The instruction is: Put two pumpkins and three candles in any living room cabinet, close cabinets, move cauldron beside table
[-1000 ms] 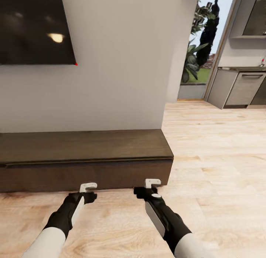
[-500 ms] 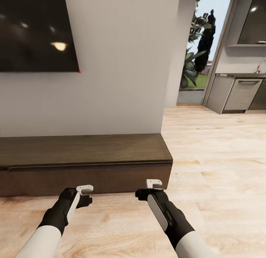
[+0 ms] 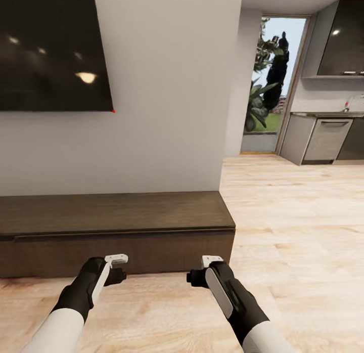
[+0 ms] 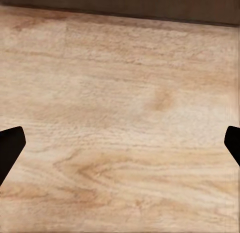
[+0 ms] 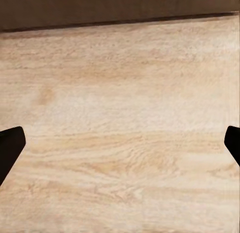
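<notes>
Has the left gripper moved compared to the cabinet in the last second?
Yes. In the head view the left gripper sat level with the foot of the cabinet front a second ago; now it overlaps the lower front. The camera tilted too, so part of the shift may be apparent.

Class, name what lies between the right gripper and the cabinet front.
Bare wooden floor only, between the right gripper and the cabinet; the right wrist view shows it.

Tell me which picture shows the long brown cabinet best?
The head view: the right part of the cabinet shows under the TV, drawers shut. Each wrist view catches just a dark strip of it beyond the wooden floor.
</notes>
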Motion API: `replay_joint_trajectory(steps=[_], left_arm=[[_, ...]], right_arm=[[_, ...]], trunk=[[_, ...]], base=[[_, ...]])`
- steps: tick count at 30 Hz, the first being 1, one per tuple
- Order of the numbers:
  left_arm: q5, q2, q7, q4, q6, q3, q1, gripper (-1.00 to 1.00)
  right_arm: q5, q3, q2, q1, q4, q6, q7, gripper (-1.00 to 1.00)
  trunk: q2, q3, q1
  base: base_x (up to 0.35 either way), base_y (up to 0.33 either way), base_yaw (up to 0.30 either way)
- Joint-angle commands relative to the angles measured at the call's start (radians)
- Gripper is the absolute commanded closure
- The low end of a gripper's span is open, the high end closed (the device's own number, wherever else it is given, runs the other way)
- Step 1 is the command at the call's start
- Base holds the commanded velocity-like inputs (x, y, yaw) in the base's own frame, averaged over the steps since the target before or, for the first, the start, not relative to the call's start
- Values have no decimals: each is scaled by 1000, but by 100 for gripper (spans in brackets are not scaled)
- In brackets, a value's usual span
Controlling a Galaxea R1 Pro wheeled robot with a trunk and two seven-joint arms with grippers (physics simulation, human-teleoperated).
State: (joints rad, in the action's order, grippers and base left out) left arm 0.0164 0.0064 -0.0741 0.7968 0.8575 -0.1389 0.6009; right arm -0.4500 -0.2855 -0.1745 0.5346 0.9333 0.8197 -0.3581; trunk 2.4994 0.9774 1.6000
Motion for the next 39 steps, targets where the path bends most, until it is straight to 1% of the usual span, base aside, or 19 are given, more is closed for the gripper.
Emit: replay_joint_trajectory(steps=[1, 3, 4, 6, 10, 12, 13, 14, 15, 16, 17, 18, 20, 25, 32, 39], left_arm=[[2, 0, -1, 1, 7, -1, 0, -100], [2, -1, 0, 1, 8, -2, 0, -100], [1, -1, 2, -2, 9, -2, 0, -100], [1, -4, 2, -3, 9, -2, 0, -100], [1, -3, 2, -9, 7, -1, 0, -100], [1, 0, 3, -16, 5, 0, 0, -100], [1, 5, 3, -37, 1, 0, -1, -100], [1, 10, 4, -50, -2, -1, -1, -100], [1, 17, 4, -64, -6, 0, -1, -100], [-1, 31, 5, -93, -16, 0, -1, -100], [-1, 38, 6, -115, -29, -1, -1, -100], [-1, 44, 6, -136, -47, -1, -1, -100], [-1, 47, 6, -152, -60, -1, -1, -100], [-1, 51, 7, -167, -70, 0, -1, -100], [0, 51, 6, -174, -72, 0, -1, -100], [-1, 49, 4, -177, -74, 0, -1, -100]], right_arm=[[-14, 3, 0, 1, 0, 9, -9, -100], [-24, 7, 0, 1, 0, 13, -9, -100], [-70, 8, 0, 0, -1, 17, -9, -100], [-86, 9, 0, -12, 0, 13, -9, -100], [-83, 3, 0, -54, 3, 8, -10, -100], [-80, 6, 0, -103, 5, -12, -10, -100], [-79, 7, 0, -142, 14, -62, -10, -100], [-80, 7, 0, -152, 24, -82, -10, -100], [-81, 7, 0, -159, 35, -97, -10, -100], [-80, 7, 4, -167, 47, -111, -10, -100], [-80, 7, 7, -174, 53, -117, -10, -100], [-80, 7, 9, -188, 60, -122, -10, -100], [-79, 6, 11, -203, 65, -128, -10, -100], [-79, 7, 17, -215, 63, -186, -10, -100], [-82, 8, 23, -215, 57, -214, -11, -100], [-82, 8, 26, -216, 53, -217, -12, -100]], trunk=[[-7, -2, -4], [-21, -8, -12], [-28, -12, -15], [-42, -18, -23], [-70, -29, -38], [-84, -35, -46], [-91, -38, -50], [-98, -41, -54], [-105, -44, -58], [-112, -47, -61], [-119, -50, -65], [-126, -54, -69], [-140, -60, -77], [-175, -75, -96], [-224, -97, -123], [-273, -119, -150]], base=[[0, 0, 0], [0, 0, 0], [0, 0, 0], [0, 0, 57], [0, 0, 77], [0, 0, 21], [0, 0, 7], [0, 0, 4], [0, 0, 3], [0, 0, 1], [0, 0, 0], [0, 0, 0], [0, 0, 0], [0, 0, 15], [0, 0, 226], [0, 0, 277]])
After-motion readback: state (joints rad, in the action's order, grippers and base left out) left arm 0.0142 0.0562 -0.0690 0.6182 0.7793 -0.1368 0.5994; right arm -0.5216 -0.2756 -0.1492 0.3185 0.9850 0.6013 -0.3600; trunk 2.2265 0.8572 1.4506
